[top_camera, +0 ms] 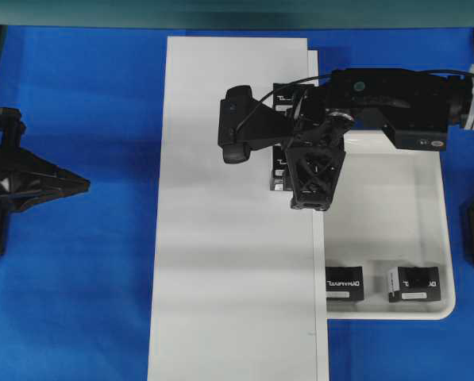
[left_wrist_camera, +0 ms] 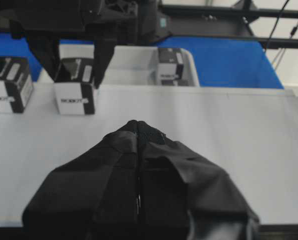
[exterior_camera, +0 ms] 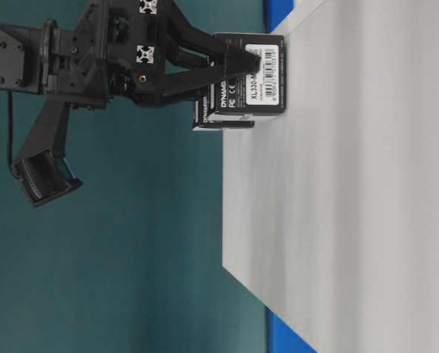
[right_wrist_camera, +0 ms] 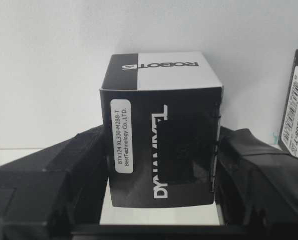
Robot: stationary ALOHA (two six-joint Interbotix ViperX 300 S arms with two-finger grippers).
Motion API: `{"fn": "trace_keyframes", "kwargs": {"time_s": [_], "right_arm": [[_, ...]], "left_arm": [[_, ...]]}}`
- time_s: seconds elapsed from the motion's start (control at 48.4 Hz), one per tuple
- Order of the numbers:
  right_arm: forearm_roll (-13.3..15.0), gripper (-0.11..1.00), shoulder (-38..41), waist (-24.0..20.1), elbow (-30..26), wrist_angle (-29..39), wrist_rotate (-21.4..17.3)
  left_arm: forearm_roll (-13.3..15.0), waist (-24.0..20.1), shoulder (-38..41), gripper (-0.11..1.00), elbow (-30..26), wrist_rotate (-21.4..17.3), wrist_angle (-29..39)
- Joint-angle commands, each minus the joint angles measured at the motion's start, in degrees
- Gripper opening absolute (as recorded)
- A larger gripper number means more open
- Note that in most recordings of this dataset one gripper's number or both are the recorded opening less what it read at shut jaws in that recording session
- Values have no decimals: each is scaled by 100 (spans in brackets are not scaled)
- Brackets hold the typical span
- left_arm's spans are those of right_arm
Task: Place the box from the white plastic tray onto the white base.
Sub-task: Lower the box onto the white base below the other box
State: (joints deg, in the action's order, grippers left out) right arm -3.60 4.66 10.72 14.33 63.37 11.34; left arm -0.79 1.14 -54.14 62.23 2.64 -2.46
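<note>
The box point(top_camera: 278, 168) stands upright on the right edge of the white base point(top_camera: 229, 278), black with white lettering. My right gripper point(top_camera: 294, 171) is shut on the box point(right_wrist_camera: 161, 140), one finger point(right_wrist_camera: 64, 175) against each side. From table level the box point(exterior_camera: 259, 73) sits with its underside against the base point(exterior_camera: 351, 184). Two more boxes point(top_camera: 345, 283) point(top_camera: 414, 283) lie at the near end of the white plastic tray point(top_camera: 387, 222). My left gripper point(top_camera: 82, 185) is shut and empty point(left_wrist_camera: 139, 125), hovering left of the base point(left_wrist_camera: 213, 125).
Another box point(top_camera: 283, 99) stands on the base just beyond the held one, also seen as a box point(left_wrist_camera: 9, 85) in the left wrist view. The blue table point(top_camera: 86, 302) surrounds base and tray. The right arm point(top_camera: 395, 95) crosses the tray's far end.
</note>
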Motion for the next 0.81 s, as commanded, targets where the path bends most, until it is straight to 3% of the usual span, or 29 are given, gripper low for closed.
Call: {"fn": "trace_keyframes", "kwargs": {"time_s": [0.0,0.785], "right_arm": [[9,59,62,-44,-18,-26,0],[79,59,70,-62,114,-88,-53]], "left_arm": [[-18,26,79,-7,-141,0,-26],[-18,70,132,-7,-141,9,-35]]}}
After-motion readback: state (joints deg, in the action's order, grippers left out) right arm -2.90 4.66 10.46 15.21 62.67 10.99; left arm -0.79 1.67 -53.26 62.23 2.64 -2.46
